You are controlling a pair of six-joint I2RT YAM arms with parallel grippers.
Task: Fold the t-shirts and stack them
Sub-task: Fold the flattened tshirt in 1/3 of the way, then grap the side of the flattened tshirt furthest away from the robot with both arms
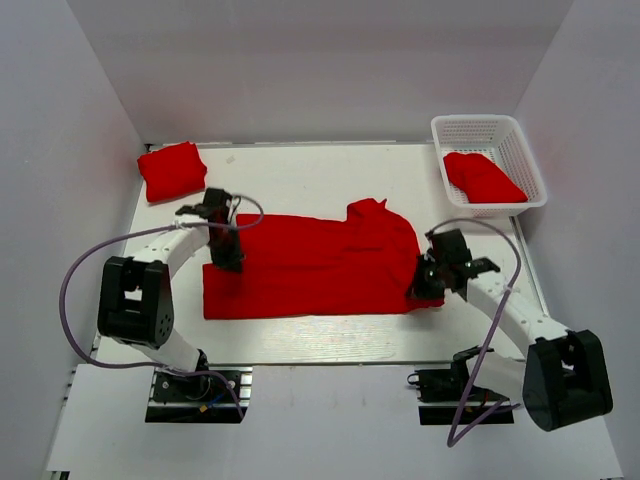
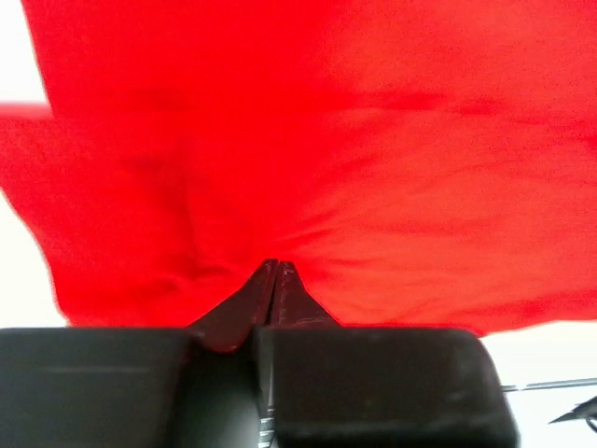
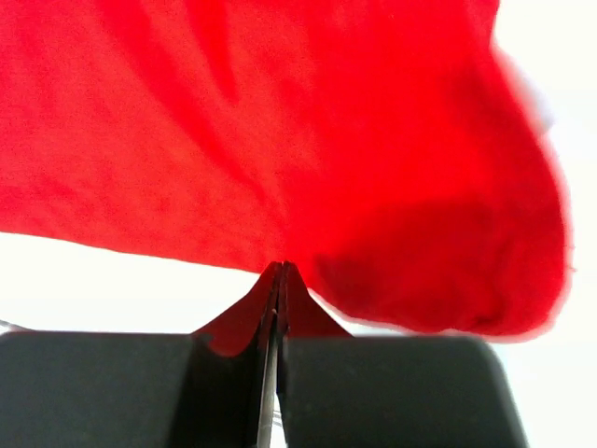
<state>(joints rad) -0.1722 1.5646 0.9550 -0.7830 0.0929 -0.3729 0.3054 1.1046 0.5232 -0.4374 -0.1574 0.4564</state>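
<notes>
At spread t-shirt edges, left jaws and right jaws narrow, any pinch hidden by cloth

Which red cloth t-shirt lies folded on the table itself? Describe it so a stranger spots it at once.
Start at the white table and go to its far left corner. There lies the folded red cloth t-shirt, a small squarish bundle. The wide red t-shirt is spread mid-table, and a third red t-shirt sits in the white plastic lattice basket at far right.
</notes>
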